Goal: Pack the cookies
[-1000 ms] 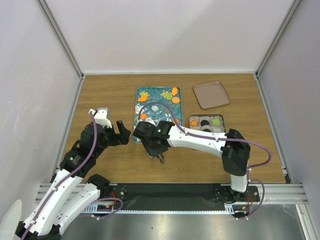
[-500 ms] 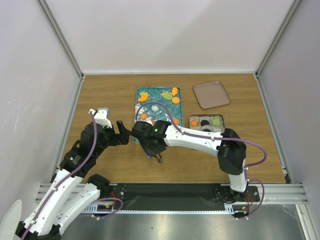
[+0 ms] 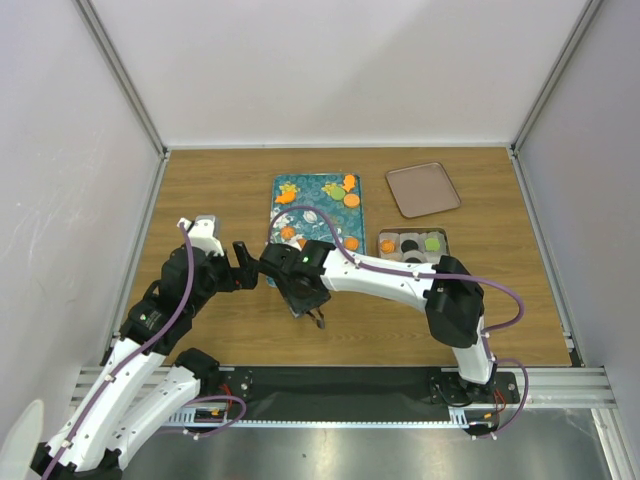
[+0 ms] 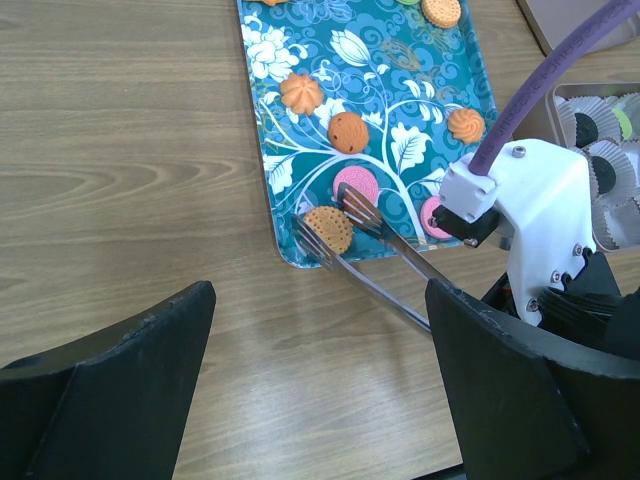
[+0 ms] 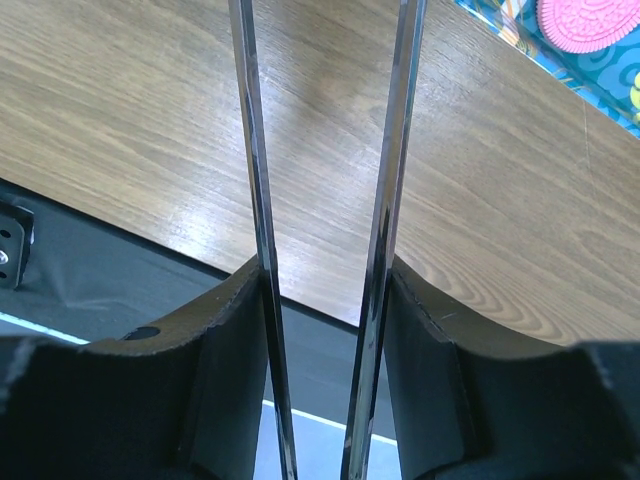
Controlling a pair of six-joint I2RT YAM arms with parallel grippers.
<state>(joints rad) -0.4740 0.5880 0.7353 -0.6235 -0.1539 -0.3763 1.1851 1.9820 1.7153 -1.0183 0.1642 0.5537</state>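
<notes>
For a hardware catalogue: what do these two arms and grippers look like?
The left arm and right arm have white links, black joints and a purple cable each. Left gripper and right gripper have broad matte-black fingers.

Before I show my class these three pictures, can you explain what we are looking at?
Two robot arms are bolted to a table. One picture looks down from above; the other two come from cameras on each wrist. On the table lie a teal tray of cookies, a tin with paper cups, some filled, and a pink tray. The right gripper holds tongs, their tips around a brown cookie at the tray's near corner. The left gripper is open, holding nothing.
</notes>
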